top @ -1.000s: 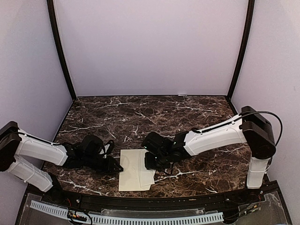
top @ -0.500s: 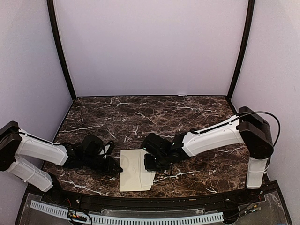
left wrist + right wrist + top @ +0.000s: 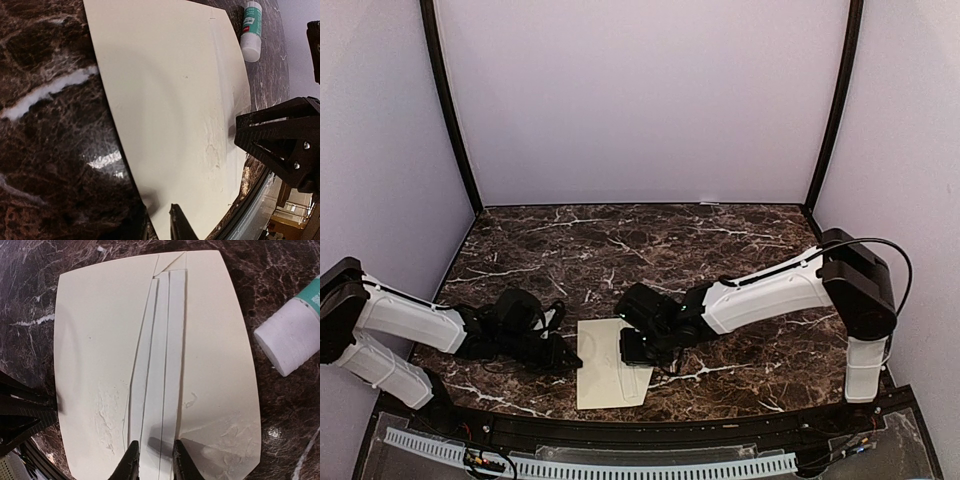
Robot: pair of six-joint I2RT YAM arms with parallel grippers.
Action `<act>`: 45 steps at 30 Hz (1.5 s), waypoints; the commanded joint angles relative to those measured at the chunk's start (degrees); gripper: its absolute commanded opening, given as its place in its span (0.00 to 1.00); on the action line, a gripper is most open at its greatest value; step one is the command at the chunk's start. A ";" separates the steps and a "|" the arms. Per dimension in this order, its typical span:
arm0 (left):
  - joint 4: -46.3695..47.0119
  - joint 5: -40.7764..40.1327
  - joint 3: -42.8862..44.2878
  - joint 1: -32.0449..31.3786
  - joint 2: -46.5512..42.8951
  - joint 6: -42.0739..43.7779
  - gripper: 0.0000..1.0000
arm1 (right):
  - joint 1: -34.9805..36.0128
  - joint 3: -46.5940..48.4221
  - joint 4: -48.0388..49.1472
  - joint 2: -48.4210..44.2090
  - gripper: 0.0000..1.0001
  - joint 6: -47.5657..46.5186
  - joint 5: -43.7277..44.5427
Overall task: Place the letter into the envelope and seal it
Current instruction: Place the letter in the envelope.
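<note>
The envelope (image 3: 610, 375) lies flat on the counter (image 3: 650, 250), near its front edge. The left hand (image 3: 159, 227) sits at the envelope's left edge, fingers nearly together. The right hand (image 3: 154, 460) straddles a raised strip down the envelope's middle at a narrow gap. Whether either hand grips the paper I cannot tell. A glue stick (image 3: 292, 337) lies just right of the envelope.

The far half of the table (image 3: 620, 240) is open for passing. At the front the room is tight: the left gripper (image 3: 571, 357) and the right gripper (image 3: 631, 354) flank the envelope (image 3: 606, 380), and a glue stick (image 3: 292, 335) lies just beside it on the right gripper's side.
</note>
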 commanded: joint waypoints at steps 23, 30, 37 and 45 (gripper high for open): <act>2.51 2.12 0.12 0.08 0.73 -0.94 0.14 | 1.41 4.27 2.03 2.70 0.20 -0.81 -3.50; 0.49 -0.08 -0.40 0.11 -2.27 -0.91 0.14 | 1.42 3.05 -1.57 -0.74 0.21 -0.67 0.33; 0.16 -0.13 -1.09 0.08 -3.31 -1.11 0.15 | 1.73 0.30 -0.59 -2.42 0.22 1.14 -0.45; 1.62 0.69 -2.00 0.13 -2.67 -1.52 0.15 | 2.28 -0.20 0.22 -0.92 0.22 2.28 -1.68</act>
